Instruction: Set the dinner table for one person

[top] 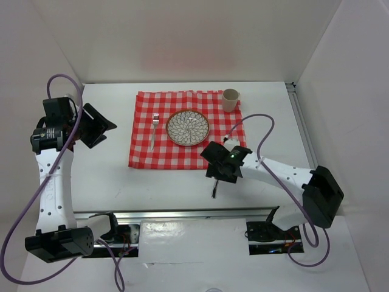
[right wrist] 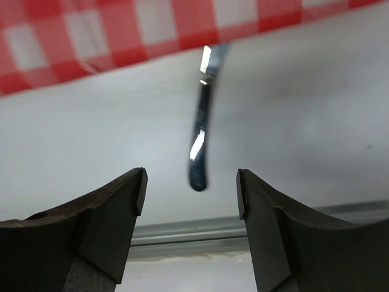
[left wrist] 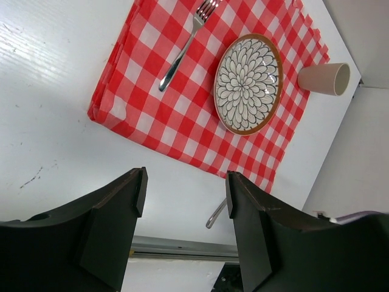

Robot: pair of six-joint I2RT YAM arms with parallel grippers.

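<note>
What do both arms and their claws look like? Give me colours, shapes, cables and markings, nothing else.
Both the left arm and right arm have white tubular links dotted with small holes, and black joint housings. A purple cable loops along each. The left claw and right claw each carry two matte black, wedge-shaped fingers. A small green light glows on the right wrist.

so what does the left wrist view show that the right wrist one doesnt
Only left wrist: the fork, patterned plate, beige cup and the open left gripper. Only right wrist: the open right gripper, straddling a utensil handle without touching it. Both: the checked cloth, the white dinner table and that utensil handle by the cloth's edge.
</note>
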